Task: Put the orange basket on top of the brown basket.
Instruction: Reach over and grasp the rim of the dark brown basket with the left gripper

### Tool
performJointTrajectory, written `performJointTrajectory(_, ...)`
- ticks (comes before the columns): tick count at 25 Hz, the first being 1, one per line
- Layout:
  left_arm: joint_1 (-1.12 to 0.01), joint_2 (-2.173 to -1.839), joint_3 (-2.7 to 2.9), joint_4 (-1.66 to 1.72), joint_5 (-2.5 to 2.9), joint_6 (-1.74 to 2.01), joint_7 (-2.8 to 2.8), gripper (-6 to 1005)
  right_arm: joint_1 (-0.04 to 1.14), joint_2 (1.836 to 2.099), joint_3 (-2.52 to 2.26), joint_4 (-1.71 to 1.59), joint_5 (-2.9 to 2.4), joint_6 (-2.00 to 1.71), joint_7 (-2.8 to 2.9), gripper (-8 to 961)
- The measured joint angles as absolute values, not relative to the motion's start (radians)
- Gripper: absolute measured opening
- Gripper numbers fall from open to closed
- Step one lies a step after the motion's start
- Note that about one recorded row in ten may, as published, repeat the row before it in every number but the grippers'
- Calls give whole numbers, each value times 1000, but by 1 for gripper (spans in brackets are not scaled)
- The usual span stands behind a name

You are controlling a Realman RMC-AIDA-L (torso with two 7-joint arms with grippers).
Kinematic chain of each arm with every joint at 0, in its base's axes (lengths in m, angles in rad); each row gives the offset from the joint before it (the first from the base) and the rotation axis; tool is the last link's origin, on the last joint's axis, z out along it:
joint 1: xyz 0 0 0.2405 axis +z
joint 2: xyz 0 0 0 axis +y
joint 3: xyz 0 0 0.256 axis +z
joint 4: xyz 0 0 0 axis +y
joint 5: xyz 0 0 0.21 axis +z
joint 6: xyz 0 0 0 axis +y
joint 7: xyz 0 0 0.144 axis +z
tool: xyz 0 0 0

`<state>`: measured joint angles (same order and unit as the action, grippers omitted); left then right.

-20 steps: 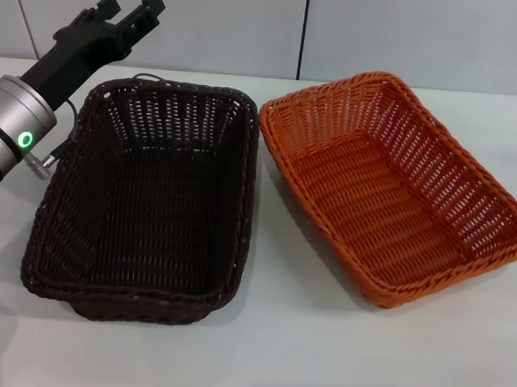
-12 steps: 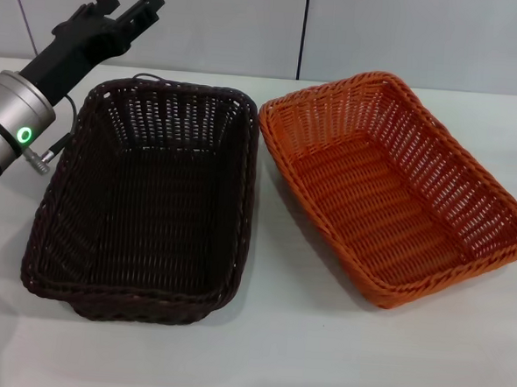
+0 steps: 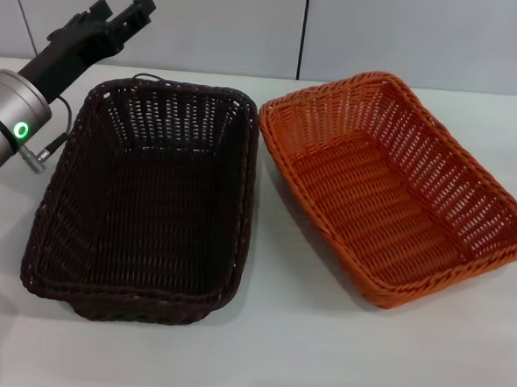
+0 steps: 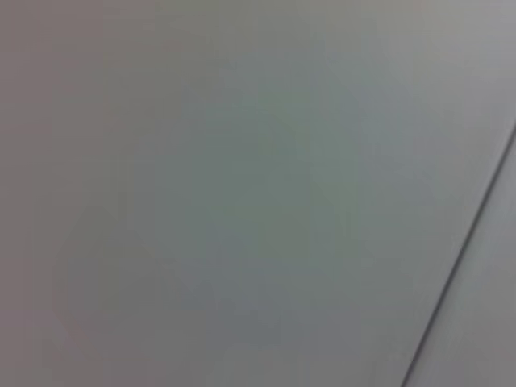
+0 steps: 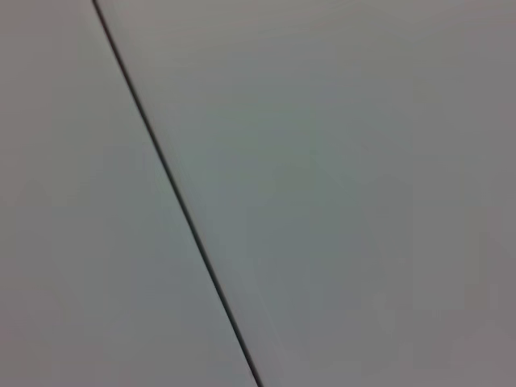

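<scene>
Orange basket (image 3: 397, 191) rests on the white surface (image 3: 284, 344), robot's right | brown basket (image 3: 148, 200) just beside it, near corners almost touching, both upright | left pincer (image 3: 118, 15) raised past the brown basket's far-left corner, fingers wide apart, holding nothing | right pincer out of view

White table (image 3: 284, 353), matte, plain. Behind it a grey panelled wall (image 3: 426, 37) w/ dark vertical seam (image 3: 304, 30) approx mid-frame. Both wrist views: just flat grey panel, one thin dark diagonal seam each (image 4: 459, 258) (image 5: 177, 201).
</scene>
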<state>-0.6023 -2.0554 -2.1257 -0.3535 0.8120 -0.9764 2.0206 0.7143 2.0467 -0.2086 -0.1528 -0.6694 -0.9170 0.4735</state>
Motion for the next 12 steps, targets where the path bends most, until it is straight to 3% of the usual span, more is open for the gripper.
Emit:
performJointTrajectory(2,-602,-2055,-2126,-354,812,-976,2021,858,711,2049,-209,-142,-638,-912,474,607)
performJointTrajectory(4,-602,-2016,-2121,-485,995,-812,1772,858,704,2049,-209,-131,-620,-912,474,607)
performJointTrajectory(7,-602,-2016,-2121,-485,995,-812,1772,857,699,2050,-209,-129,-619,-912,474,607)
performJointTrajectory(8,-604,-1992,-2121,-529,1084,-778,1655,857,695,2051,-209,-129,-617,-911,474,607)
performJointTrajectory(9,-604,-1992,-2121,-529,1084,-778,1655,857,691,2051,-209,-128,-616,-911,474,606)
performJointTrajectory(10,-605,-1923,-2121,-640,1311,-783,1360,857,688,2052,-209,-127,-615,-911,474,606)
performJointTrajectory(12,-604,-1907,-2121,-672,1376,-794,1284,857,681,2054,-209,-127,-613,-911,474,606)
